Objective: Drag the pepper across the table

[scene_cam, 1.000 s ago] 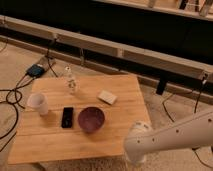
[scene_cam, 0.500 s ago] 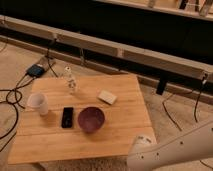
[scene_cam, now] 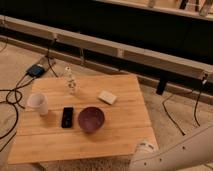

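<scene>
The table (scene_cam: 125, 125) has a light wooden plank top and fills the middle of the camera view. The pepper is not in view anywhere on it. The gripper is out of view. Only a white link of my arm (scene_cam: 172, 151) shows, at the bottom right, below the table's near right corner.
On the table stand a dark purple bowl (scene_cam: 91, 119), a black phone-like slab (scene_cam: 67, 117), a white cup (scene_cam: 39, 103), a small clear bottle (scene_cam: 71, 82) and a white block (scene_cam: 107, 97). Cables (scene_cam: 10, 100) lie on the floor at left. A dark wall unit runs behind.
The white arm link has sunk lower and further to the bottom right of the view. The things on the table have not moved.
</scene>
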`<control>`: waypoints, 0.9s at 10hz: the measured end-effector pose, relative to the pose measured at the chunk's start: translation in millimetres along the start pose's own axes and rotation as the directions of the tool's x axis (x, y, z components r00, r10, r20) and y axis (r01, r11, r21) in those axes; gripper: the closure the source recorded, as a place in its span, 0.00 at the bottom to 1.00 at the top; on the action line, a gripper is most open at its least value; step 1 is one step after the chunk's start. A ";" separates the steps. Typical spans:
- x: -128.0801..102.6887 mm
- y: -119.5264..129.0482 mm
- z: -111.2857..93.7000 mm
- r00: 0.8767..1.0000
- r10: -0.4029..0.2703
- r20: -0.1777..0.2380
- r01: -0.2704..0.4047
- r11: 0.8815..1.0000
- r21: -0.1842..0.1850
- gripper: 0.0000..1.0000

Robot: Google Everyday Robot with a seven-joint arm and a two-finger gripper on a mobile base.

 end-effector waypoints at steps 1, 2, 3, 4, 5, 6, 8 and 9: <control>0.1 0.3 -1.0 1.000 0.001 0.005 -0.001 1.000 -0.003 0.20; -0.1 0.6 -1.6 1.000 0.003 0.009 -0.003 1.000 -0.005 0.20; -0.1 0.6 -1.7 1.000 0.002 0.010 -0.002 1.000 -0.005 0.20; -0.2 0.7 -1.7 1.000 0.002 0.010 -0.002 1.000 -0.005 0.20; -0.1 0.6 -1.7 1.000 0.002 0.010 -0.002 1.000 -0.005 0.20; -0.2 0.6 -1.7 1.000 0.002 0.010 -0.002 1.000 -0.005 0.20; -0.1 0.5 -1.6 1.000 0.003 0.010 -0.003 1.000 -0.006 0.20; 0.0 0.4 -1.6 1.000 0.003 0.010 -0.003 1.000 -0.006 0.20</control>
